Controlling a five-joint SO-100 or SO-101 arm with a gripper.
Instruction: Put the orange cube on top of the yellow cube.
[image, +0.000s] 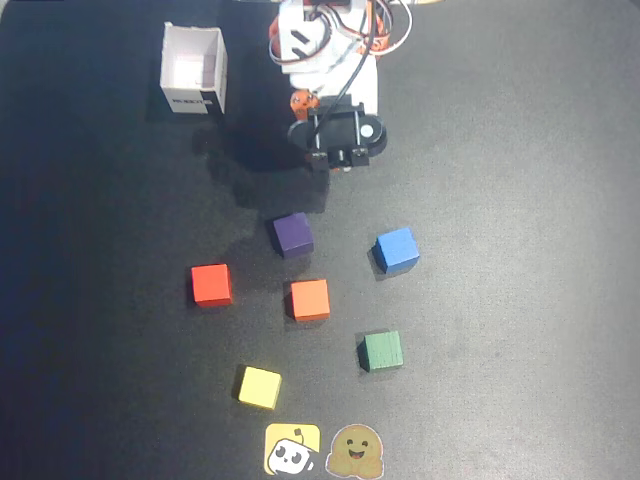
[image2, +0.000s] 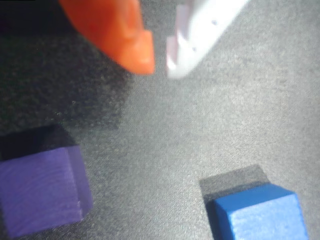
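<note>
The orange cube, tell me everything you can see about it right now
The orange cube is a small solid-orange block with a matte look and clean edges, the same size as the other coloured cubes. In the overhead view it sits flat on the dark table, alone and touching nothing. The red cube lies to its left, the purple cube above it, the yellow cube below and left. The gripper is well away from it, near the purple cube; the wrist view does not show it.
</note>
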